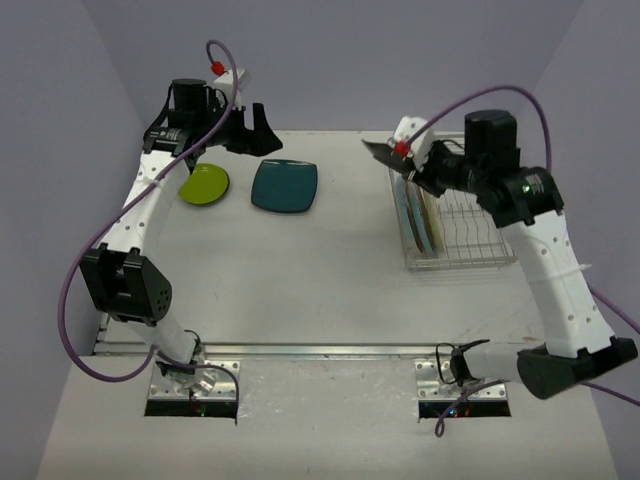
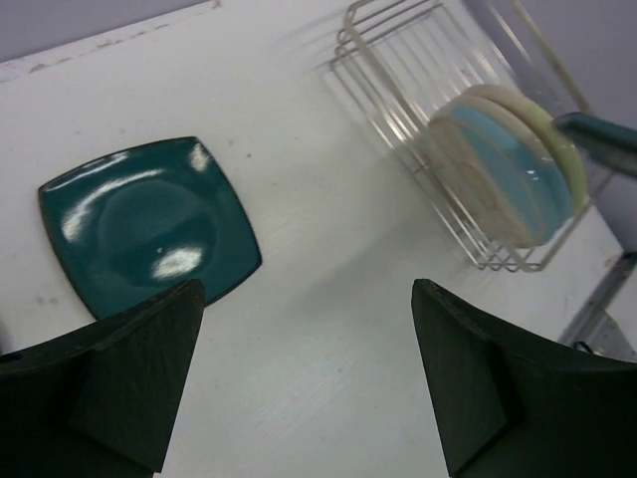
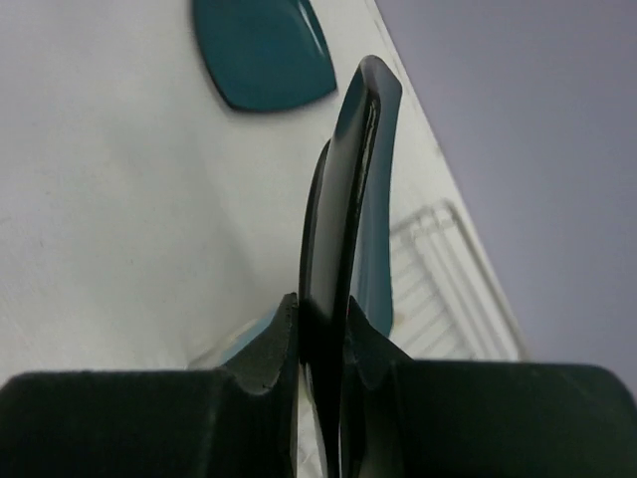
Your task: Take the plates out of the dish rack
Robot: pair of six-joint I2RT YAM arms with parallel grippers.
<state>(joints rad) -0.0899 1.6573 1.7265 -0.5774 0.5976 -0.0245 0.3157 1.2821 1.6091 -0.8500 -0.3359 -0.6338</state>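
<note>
Grips dark teal plate [image 3: 363, 129] by rim in R end effector [image 3: 323, 319], near silver wire dish rack [image 1: 470, 235] far-left corner; bench [image 1: 300, 280] drop spot prob. leftward; L end effector [image 2: 307, 289] released.

A robotics lab cell: bare lavender walls [image 1: 330, 60], white table [image 1: 320, 290], two bolted robot arms [image 1: 140, 225]

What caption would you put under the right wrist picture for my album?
Right pincer shut on a dark plate edge-on, the rack behind it, a teal plate lying flat farther off.
</note>
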